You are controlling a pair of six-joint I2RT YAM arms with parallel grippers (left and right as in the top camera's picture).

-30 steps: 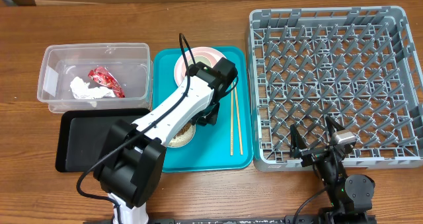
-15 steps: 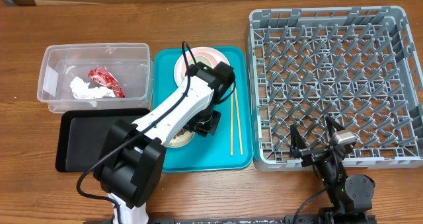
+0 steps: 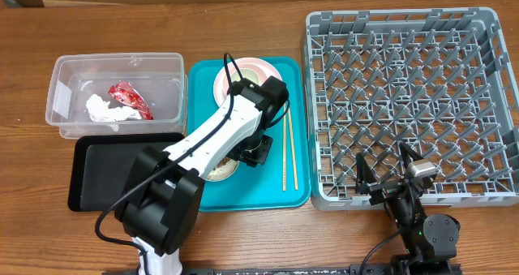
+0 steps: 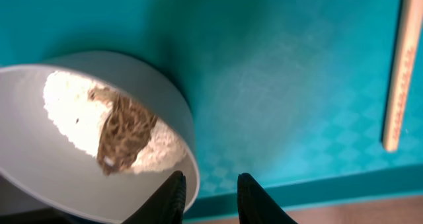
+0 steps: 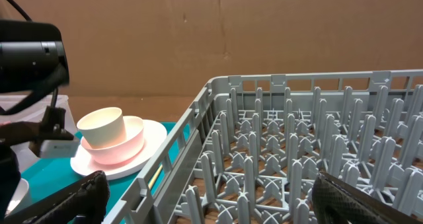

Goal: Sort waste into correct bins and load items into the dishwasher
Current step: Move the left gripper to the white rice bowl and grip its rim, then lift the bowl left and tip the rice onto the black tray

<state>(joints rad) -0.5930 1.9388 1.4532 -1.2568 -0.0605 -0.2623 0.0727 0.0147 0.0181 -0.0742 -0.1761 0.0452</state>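
Note:
A white bowl (image 4: 39, 178) (image 3: 220, 171) holding rice and brown food bits (image 4: 122, 128) sits on the teal tray (image 3: 276, 190). My left gripper (image 4: 211, 197) (image 3: 257, 151) hangs low at its right rim, jaws a little apart: one finger (image 4: 170, 201) is over the rim, the other over the tray. Wooden chopsticks (image 3: 288, 149) (image 4: 400, 72) lie to the right. A white plate (image 5: 142, 161) (image 3: 231, 72) carries a pink bowl (image 5: 129, 145) and a cup (image 5: 102, 126). My right gripper (image 5: 211, 197) (image 3: 385, 171) stands wide open at the front edge of the grey dish rack (image 3: 413, 88).
A clear tub (image 3: 73, 72) at the back left holds a red foil wrapper (image 3: 130, 99) and a white tissue (image 3: 101, 109). A black tray (image 3: 105, 174) lies in front of it. The left arm crosses over the teal tray's middle.
My left gripper has shifted slightly toward the front of the teal tray and its jaws have parted a little. The bowl and the right arm have not moved.

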